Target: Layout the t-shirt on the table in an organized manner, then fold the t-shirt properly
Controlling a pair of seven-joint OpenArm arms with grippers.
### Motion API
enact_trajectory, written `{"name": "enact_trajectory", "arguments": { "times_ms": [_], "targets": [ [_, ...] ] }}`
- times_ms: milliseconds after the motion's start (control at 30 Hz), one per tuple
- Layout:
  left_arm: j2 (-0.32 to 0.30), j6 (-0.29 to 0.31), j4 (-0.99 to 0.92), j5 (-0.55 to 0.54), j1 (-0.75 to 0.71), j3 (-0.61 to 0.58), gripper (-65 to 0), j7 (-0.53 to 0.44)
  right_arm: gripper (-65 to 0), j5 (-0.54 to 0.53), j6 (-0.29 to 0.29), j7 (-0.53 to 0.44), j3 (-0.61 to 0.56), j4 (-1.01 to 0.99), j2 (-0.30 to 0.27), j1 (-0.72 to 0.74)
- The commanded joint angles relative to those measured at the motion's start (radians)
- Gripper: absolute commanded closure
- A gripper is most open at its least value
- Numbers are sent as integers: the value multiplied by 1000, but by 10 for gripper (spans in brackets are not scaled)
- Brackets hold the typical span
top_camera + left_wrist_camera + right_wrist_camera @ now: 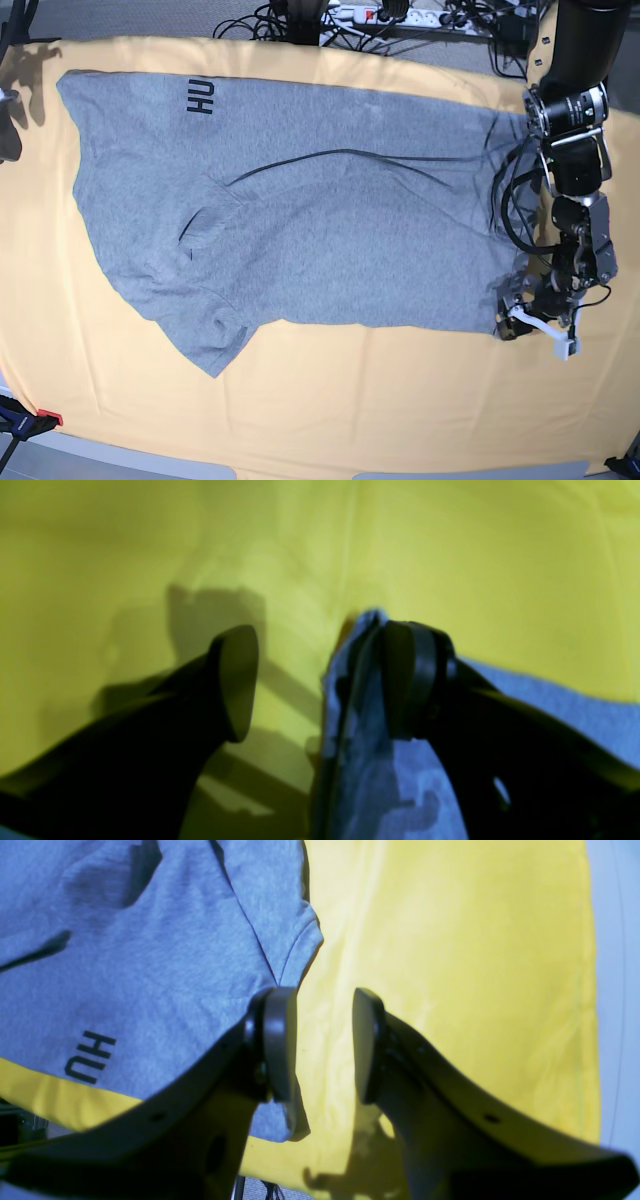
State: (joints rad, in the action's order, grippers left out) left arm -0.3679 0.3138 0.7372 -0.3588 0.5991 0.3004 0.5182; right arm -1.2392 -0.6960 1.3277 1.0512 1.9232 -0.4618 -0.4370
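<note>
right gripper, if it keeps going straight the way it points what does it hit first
Probably the bare table: the open right gripper points at yellow cloth just beside the t-shirt sleeve hem, though depth is unclear.

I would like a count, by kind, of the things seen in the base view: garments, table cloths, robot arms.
Heather-grey cotton t-shirt with black lettering: 1
Pale yellow-orange cloth over the table: 1
Black robot arm, at the right edge: 1
Total: 3

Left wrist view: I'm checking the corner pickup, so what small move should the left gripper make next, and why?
Probably close the left gripper. Its jaws stand apart, with the t-shirt edge lying against the right pad and bare table beyond, so nothing looks pinched yet.
</note>
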Motion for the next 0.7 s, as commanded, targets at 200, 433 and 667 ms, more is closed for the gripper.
{"name": "enact_trajectory", "arguments": {
  "times_ms": [200,433,667],
  "targets": [
    [-3,31,-48,2,17,2,-395,-47,-214,-21,-2,-22,10,13,-21,-1],
    [-3,258,-56,-104,11,2,-395,4,-214,-21,-2,-22,10,13,-21,-1],
    [-6,289,-56,-118,11,2,-351,8,-214,-22,-2,-22,10,13,-20,-1]
  ]
}}
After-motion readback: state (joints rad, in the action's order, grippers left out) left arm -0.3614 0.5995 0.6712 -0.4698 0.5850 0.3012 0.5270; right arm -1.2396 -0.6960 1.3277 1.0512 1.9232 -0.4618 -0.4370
